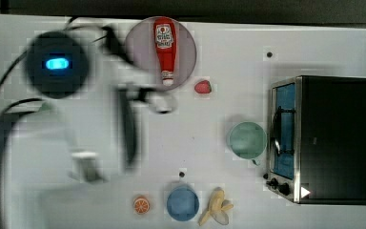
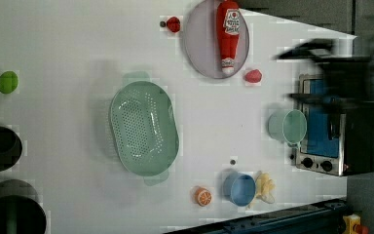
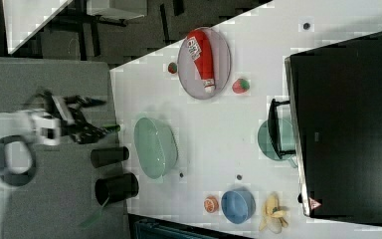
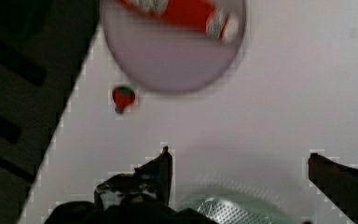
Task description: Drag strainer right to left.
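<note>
The claw (image 4: 237,161) is wide open and holds nothing; the strainer (image 2: 143,127) lies on the white table (image 2: 68,58) well below it, empty, beside the grey plate (image 2: 202,46). On this plate lies a ketchup bottle (image 2: 228,31).

In the left view, the strainer (image 2: 144,127) lies mid-tabletop (image 2: 63,48); the plate (image 2: 202,48) bearing the ketchup bottle (image 2: 228,34) touches the far edge, my cup (image 2: 287,126) sits beside the oven (image 2: 338,131), the bowl (image 2: 239,189) near the front edge
</note>
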{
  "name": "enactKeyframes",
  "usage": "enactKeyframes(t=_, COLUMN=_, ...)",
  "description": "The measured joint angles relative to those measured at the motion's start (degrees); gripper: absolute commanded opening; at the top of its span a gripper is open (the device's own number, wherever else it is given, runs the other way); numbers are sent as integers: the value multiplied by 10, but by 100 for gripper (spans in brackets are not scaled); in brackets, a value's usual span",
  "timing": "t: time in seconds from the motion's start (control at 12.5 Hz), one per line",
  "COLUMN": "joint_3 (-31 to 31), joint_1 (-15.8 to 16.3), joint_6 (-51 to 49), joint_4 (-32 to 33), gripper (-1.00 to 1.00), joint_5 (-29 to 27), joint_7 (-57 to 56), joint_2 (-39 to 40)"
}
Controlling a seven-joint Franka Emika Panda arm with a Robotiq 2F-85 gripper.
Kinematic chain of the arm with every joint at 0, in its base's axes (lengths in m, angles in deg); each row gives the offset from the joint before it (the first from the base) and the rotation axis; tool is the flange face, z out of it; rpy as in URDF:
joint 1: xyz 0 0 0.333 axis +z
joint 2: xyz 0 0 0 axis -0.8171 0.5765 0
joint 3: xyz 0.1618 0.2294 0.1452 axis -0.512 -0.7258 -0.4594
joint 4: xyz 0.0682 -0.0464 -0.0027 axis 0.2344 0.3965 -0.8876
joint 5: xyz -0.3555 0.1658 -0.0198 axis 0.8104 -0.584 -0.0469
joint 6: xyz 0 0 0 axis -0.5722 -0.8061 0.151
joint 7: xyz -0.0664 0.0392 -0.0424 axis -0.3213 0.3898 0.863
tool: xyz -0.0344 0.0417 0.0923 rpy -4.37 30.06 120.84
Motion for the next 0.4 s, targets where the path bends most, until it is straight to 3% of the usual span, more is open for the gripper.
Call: enactKeyframes(t=0.4, joint_3=173, joint_1=-56, joint_6=-80, joint_4=2, gripper=100, joint_5=88, joint_7=-215, joint_2=-121)
